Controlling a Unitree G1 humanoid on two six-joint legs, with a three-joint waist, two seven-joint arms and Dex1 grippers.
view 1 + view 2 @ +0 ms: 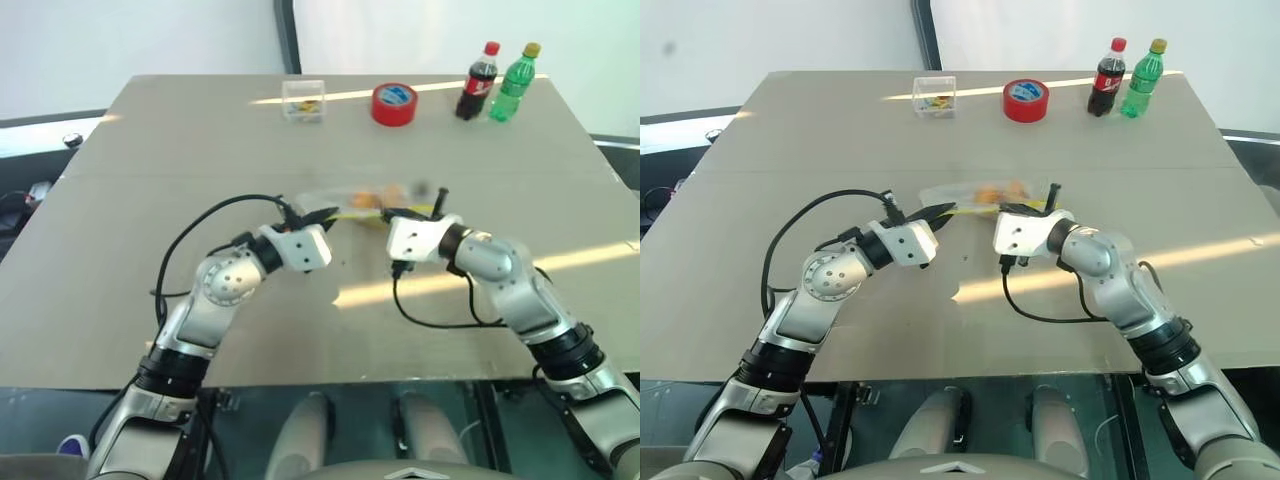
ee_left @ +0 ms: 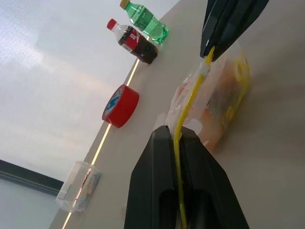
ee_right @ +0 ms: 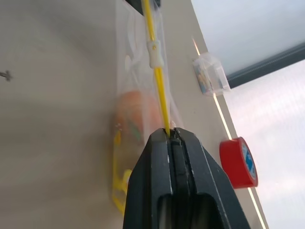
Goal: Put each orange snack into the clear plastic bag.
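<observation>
Table (image 1: 150, 200) tan, red tape roll (image 1: 394, 104), two bottles (image 1: 497, 82), white wall (image 1: 130, 35)

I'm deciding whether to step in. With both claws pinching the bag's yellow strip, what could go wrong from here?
The clear plastic bag hangs stretched between the left claw and right claw; pulling apart could tear the yellow strip or slip it free. The orange snack inside might then spill.

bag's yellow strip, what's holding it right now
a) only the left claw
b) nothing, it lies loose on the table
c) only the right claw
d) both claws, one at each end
d: the left claw and the right claw are each shut on an end of the bag's yellow strip, stretched between them.
</observation>
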